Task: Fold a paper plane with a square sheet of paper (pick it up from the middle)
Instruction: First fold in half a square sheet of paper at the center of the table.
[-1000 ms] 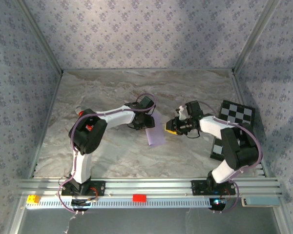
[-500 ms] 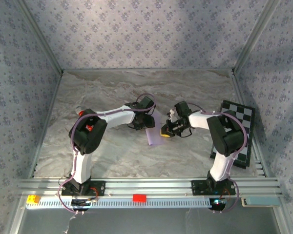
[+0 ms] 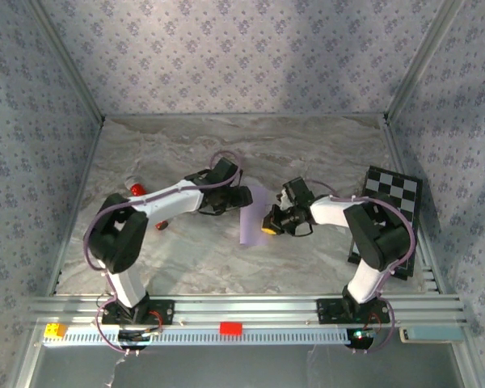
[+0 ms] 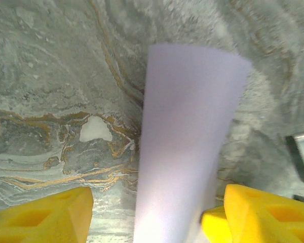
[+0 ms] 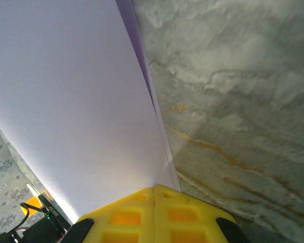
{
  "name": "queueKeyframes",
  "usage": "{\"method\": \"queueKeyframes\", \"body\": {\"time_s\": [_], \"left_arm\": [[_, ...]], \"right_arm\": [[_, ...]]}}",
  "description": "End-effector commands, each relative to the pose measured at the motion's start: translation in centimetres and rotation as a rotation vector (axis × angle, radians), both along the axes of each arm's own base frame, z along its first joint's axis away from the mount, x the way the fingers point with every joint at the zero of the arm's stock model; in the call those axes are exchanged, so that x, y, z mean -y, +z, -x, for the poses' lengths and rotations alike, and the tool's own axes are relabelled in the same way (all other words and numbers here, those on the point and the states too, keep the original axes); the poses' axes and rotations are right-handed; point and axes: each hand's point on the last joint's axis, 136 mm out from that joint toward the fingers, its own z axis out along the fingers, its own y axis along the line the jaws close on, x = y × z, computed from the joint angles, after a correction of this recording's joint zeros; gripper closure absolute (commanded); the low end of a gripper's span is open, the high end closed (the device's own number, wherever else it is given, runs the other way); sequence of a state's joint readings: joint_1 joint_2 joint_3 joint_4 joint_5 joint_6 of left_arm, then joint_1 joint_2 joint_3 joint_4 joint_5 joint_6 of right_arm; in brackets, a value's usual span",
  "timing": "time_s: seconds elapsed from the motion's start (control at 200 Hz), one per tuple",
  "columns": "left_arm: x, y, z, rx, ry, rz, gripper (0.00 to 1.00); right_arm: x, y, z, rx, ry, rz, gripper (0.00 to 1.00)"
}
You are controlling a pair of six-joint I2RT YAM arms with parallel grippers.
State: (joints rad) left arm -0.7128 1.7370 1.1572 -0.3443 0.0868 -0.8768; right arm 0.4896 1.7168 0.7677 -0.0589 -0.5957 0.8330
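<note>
The pale lilac sheet of paper (image 3: 253, 214) lies mid-table, folded double into a long strip rather than a pointed paper plane. My right gripper (image 3: 268, 225) sits at its right edge. In the right wrist view its yellow fingers (image 5: 154, 195) are pressed together on the doubled edge of the paper (image 5: 76, 101). My left gripper (image 3: 242, 196) is at the strip's far left end. In the left wrist view the paper (image 4: 187, 126) runs up between the left gripper's (image 4: 152, 217) parted yellow fingers (image 4: 45, 212), with bare table to the left of it.
A black-and-white checkered board (image 3: 392, 190) lies at the right behind the right arm. A small red cylinder (image 3: 134, 187) and a small red piece (image 3: 160, 225) lie beside the left arm. A yellow brick (image 3: 55, 330) and a red brick (image 3: 230, 327) sit on the front rail.
My right gripper moved left to the paper's edge and shut on it. My left gripper's jaws opened wider, and the left arm's elbow swung out to the left.
</note>
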Motion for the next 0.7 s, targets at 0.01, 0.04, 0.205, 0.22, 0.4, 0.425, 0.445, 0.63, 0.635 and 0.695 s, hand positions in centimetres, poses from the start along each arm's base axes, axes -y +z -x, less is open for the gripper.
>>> {"method": "queueKeyframes", "body": {"time_s": [0.01, 0.04, 0.205, 0.22, 0.4, 0.425, 0.445, 0.63, 0.635, 0.695], "left_arm": [[0.9, -0.1, 0.1, -0.018, -0.025, 0.100, 0.35], [1.0, -0.4, 0.3, -0.028, -0.035, 0.096, 0.35], [0.9, -2.0, 0.6, -0.061, -0.050, 0.068, 0.36], [0.9, -2.2, 0.6, -0.063, -0.051, 0.065, 0.36], [2.0, -3.3, 0.6, -0.098, -0.094, 0.079, 0.39], [2.1, -3.4, 0.6, -0.104, -0.096, 0.079, 0.40], [2.2, -3.5, 0.6, -0.108, -0.099, 0.080, 0.40], [2.1, -4.3, 0.8, -0.129, -0.104, 0.063, 0.46], [2.1, -4.3, 0.8, -0.128, -0.106, 0.062, 0.46], [2.0, -4.6, 0.9, -0.137, -0.107, 0.056, 0.48]], "right_arm": [[1.8, -2.6, 1.7, -0.093, -0.075, 0.123, 0.97], [1.9, -2.6, 1.6, -0.093, -0.079, 0.123, 0.97], [1.8, -2.2, 1.3, -0.082, -0.083, 0.115, 0.96], [1.8, -2.2, 1.3, -0.082, -0.081, 0.114, 0.96], [1.9, -2.3, 1.3, -0.085, -0.084, 0.120, 0.96], [1.9, -2.3, 1.3, -0.086, -0.085, 0.119, 0.96], [1.9, -2.3, 1.3, -0.087, -0.086, 0.115, 0.96], [1.8, -1.7, 1.0, -0.078, -0.091, 0.090, 0.95], [1.8, -1.7, 1.0, -0.078, -0.091, 0.090, 0.95], [1.8, -1.4, 0.8, -0.068, -0.090, 0.083, 0.94]]}}
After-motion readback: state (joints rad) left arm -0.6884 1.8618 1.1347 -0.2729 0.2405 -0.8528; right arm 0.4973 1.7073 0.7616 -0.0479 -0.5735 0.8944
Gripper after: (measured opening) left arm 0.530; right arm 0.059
